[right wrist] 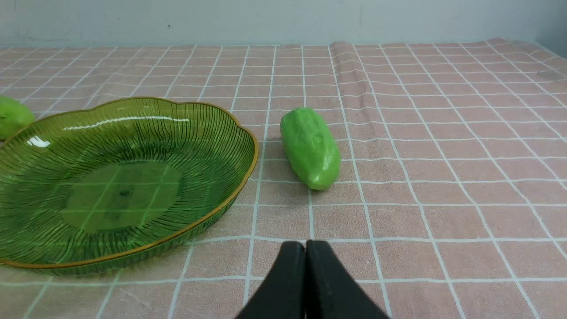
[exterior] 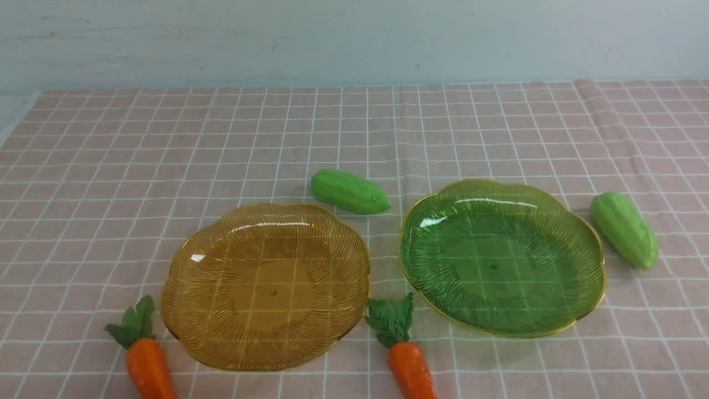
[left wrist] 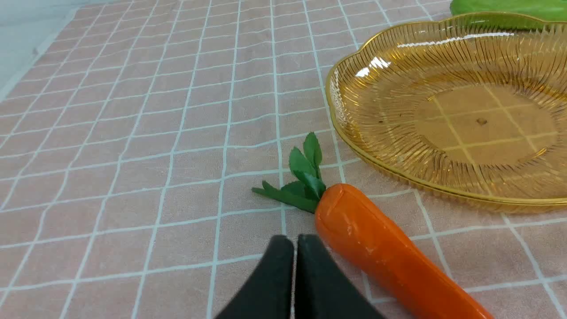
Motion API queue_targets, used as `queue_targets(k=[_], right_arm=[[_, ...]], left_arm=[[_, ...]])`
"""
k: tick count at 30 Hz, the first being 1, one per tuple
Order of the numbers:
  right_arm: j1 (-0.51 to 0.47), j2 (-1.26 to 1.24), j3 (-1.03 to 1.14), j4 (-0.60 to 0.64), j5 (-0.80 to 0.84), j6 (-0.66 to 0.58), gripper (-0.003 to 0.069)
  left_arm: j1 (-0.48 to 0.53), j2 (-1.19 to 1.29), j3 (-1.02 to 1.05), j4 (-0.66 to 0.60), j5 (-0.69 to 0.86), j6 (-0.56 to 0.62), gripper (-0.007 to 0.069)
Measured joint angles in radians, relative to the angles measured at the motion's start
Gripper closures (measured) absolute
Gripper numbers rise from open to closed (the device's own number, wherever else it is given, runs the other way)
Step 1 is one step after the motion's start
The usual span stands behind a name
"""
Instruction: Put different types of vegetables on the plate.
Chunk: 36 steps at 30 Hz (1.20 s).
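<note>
The left carrot (exterior: 148, 368) lay nearest on the counter (exterior: 83, 194), just left of the amber plate (exterior: 183, 277). The middle carrot (exterior: 410, 371) lay between that and the green plate (exterior: 601, 260). The far gourd (exterior: 350, 192) sat behind the gap between the plates, and the right gourd (exterior: 624, 230) just right of the green one. The left hand (left wrist: 294, 248) was clenched on nothing beside the left carrot. The right hand (right wrist: 305, 254), likewise clenched, faced the right gourd from a little way off.

Pale blue-grey wall (exterior: 354, 39) behind a pink checked tablecloth (exterior: 166, 144).
</note>
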Motion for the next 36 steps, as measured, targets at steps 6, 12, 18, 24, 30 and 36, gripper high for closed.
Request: queue_targets(k=[6, 12, 18, 24, 30, 36], right_arm=[[0.000, 0.000, 0.000, 0.000, 0.000, 0.000, 0.0674], [0.000, 0.000, 0.000, 0.000, 0.000, 0.000, 0.0674], [0.000, 0.000, 0.000, 0.000, 0.000, 0.000, 0.0674], [0.000, 0.000, 0.000, 0.000, 0.000, 0.000, 0.0674], [0.000, 0.000, 0.000, 0.000, 0.000, 0.000, 0.0674], [0.000, 0.000, 0.000, 0.002, -0.001, 0.000, 0.0674]], left_arm=[[0.000, 0.000, 0.000, 0.000, 0.000, 0.000, 0.0628], [0.000, 0.000, 0.000, 0.000, 0.000, 0.000, 0.0628], [0.000, 0.000, 0.000, 0.000, 0.000, 0.000, 0.0628], [0.000, 0.000, 0.002, -0.103, -0.106, -0.038, 0.0628], [0.000, 0.000, 0.002, -0.427, -0.296, -0.154, 0.0628], [0.000, 0.000, 0.003, -0.604, -0.485, -0.164, 0.0628]])
